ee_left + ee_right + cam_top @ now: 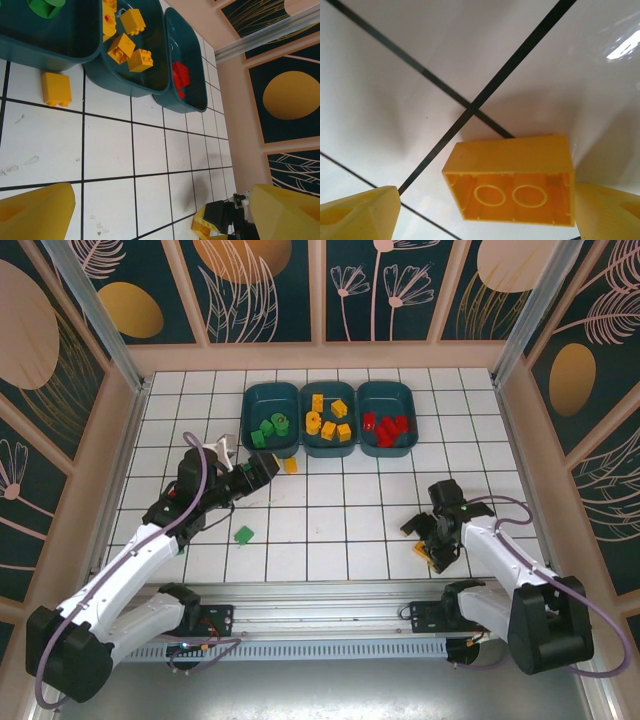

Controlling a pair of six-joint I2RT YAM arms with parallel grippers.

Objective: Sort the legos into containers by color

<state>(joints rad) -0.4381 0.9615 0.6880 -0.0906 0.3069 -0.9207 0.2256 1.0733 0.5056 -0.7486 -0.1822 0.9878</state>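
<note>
Three dark teal containers stand in a row at the back: the left one (249, 405) holds green legos, the middle one (305, 400) yellow, the right one (410, 400) red. My left gripper (262, 470) hangs open and empty just in front of the left container, beside a loose yellow brick (291, 466) (56, 88). A green brick (243, 534) lies nearer the front. My right gripper (432, 550) (485, 200) is low over the floor, open around a yellow brick (512, 175) lying on its side. The right finger (605, 210) touches it; the left finger (360, 215) stands apart.
Peach walls (128, 430) fence the white tiled floor on three sides. From the left wrist, the yellow container (125, 82) and red container (197, 107) lie ahead, with the right gripper (225, 220) far off at the bottom right.
</note>
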